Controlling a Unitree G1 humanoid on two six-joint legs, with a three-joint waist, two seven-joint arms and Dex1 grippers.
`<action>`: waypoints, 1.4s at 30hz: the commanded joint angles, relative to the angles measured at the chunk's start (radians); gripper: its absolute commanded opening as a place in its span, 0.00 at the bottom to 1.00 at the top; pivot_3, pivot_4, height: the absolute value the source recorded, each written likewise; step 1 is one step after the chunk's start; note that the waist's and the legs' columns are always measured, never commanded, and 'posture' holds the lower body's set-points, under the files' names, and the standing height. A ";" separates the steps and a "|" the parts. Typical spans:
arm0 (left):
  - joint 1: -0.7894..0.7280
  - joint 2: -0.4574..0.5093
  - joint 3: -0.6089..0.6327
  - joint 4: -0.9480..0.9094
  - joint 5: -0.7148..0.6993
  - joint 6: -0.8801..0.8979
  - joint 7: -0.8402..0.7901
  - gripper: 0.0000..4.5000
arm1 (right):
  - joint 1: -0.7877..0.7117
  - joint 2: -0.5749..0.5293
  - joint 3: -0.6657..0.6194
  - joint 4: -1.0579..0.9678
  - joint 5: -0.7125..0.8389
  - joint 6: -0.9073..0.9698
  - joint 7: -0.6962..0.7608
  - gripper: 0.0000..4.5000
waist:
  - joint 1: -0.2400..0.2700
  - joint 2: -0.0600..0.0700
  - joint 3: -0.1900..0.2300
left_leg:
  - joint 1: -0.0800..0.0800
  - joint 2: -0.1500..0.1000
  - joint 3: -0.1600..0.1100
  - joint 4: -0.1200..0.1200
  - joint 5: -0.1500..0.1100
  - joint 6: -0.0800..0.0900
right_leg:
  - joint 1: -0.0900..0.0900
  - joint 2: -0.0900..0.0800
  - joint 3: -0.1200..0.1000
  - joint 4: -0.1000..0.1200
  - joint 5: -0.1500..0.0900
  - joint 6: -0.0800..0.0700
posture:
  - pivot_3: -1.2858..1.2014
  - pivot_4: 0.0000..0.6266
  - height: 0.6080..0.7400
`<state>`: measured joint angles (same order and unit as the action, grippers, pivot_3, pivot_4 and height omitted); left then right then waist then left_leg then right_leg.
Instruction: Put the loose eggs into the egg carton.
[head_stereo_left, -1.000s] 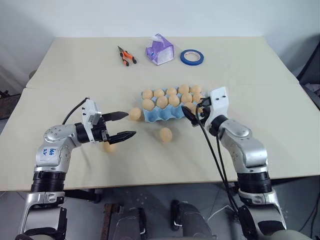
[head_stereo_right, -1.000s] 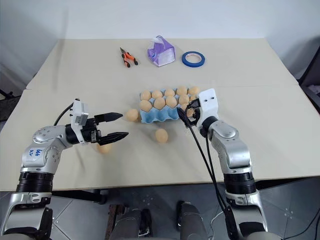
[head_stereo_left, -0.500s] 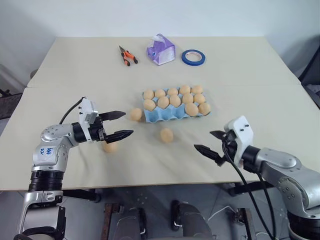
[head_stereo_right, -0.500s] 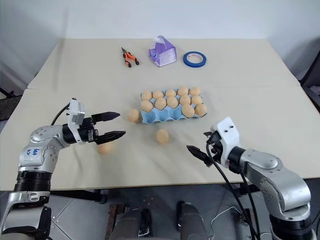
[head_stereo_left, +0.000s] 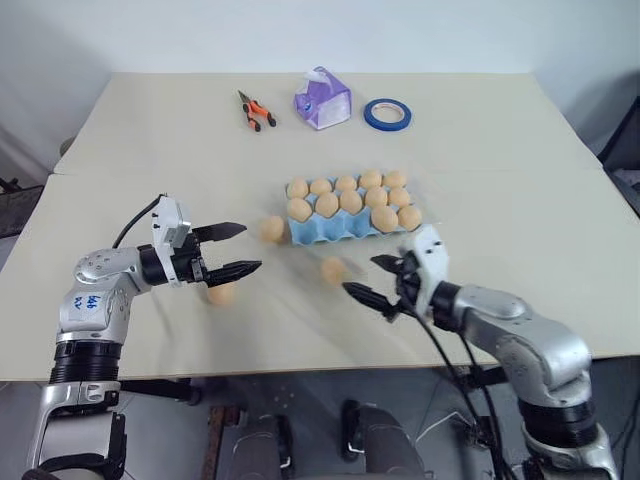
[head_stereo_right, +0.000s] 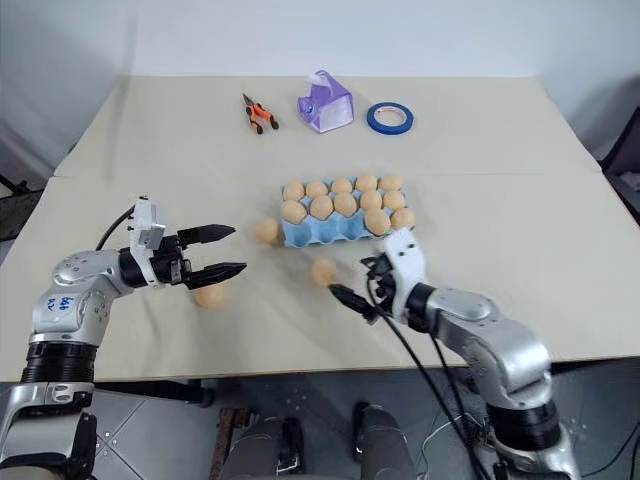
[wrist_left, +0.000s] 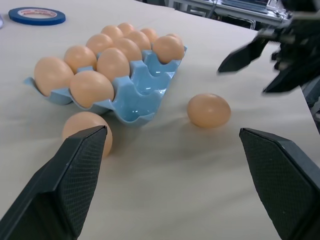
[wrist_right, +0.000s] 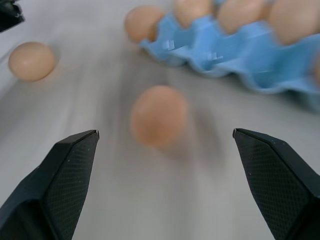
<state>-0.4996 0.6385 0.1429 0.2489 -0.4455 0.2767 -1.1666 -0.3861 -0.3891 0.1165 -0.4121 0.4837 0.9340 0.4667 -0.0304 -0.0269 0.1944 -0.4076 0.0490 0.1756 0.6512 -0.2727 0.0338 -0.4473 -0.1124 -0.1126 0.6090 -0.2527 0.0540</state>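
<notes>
Right gripper (head_stereo_left: 375, 279) spread wide, empty, lined up on loose egg (head_stereo_left: 333, 269) before the egg carton (head_stereo_left: 340, 229) (front cups seem empty). Left gripper (head_stereo_left: 237, 249) open too, idle.

At the far side of the beige tabletop (head_stereo_left: 150, 140) lie 3 items in a row: orange-handled pliers (head_stereo_left: 254, 110), a purple-and-white tissue pack (head_stereo_left: 320, 99), and a blue tape roll (head_stereo_left: 385, 115), all apart.
</notes>
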 joint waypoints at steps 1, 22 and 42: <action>0.005 0.017 0.025 -0.036 -0.015 -0.001 0.009 1.00 | -0.062 0.035 0.049 0.074 -0.057 -0.083 -0.001 1.00 | 0.001 0.000 0.000 | 0.000 0.000 0.000 0.000 0.000 0.000 | 0.000 0.000 0.000 0.000 0.000 0.000 | 0.52 0.24 1.00; 0.037 0.022 0.043 -0.079 -0.023 0.016 0.041 1.00 | -0.119 0.063 0.128 0.127 -0.177 -0.212 0.065 0.27 | 0.000 0.000 0.000 | 0.000 0.001 0.000 0.000 0.003 -0.006 | 0.000 0.000 -0.001 0.002 0.000 0.000 | 0.52 0.24 1.00; 0.008 0.005 0.027 -0.054 -0.015 -0.003 0.038 1.00 | -0.382 0.066 -0.011 0.469 -0.292 -0.359 -0.001 0.32 | -0.003 0.000 0.000 | 0.000 0.000 0.001 -0.002 0.007 -0.003 | -0.001 0.001 -0.001 0.003 0.000 0.000 | 0.52 0.24 1.00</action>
<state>-0.4771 0.6396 0.1563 0.2109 -0.4461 0.2866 -1.1270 -0.7400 -0.3253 0.1103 0.0576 0.2056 0.6111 0.4691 -0.0332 -0.0269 0.1943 -0.4074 0.0495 0.1762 0.6493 -0.2662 0.0313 -0.4480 -0.1116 -0.1133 0.6129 -0.2528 0.0538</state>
